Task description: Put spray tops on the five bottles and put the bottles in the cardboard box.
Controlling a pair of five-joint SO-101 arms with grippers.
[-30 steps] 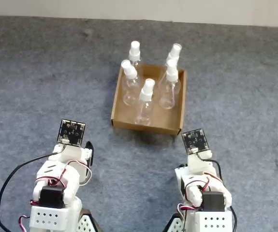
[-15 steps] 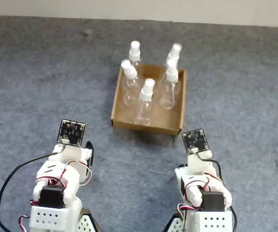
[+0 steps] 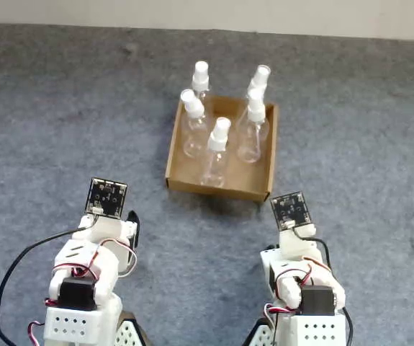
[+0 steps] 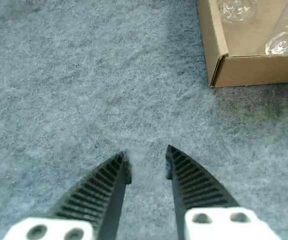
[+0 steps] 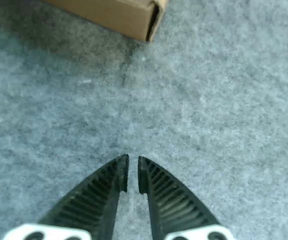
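Observation:
Several clear bottles with white spray tops (image 3: 217,148) stand upright inside the cardboard box (image 3: 217,189) at the table's middle back. In the left wrist view, one box corner (image 4: 254,75) holds two bottle bases (image 4: 284,44). My left gripper (image 4: 147,162) hovers over bare carpet short of that corner, slightly open, with nothing between its fingers. My right gripper (image 5: 132,174) sits over carpet short of the box's other near corner (image 5: 118,15), its fingers almost touching and holding nothing. Both arms (image 3: 95,267) (image 3: 300,274) are drawn back at the near edge.
Grey carpet (image 3: 63,115) covers the whole table. A pale wall strip (image 3: 207,11) runs along the far edge. A black cable (image 3: 9,277) loops beside the left arm's base.

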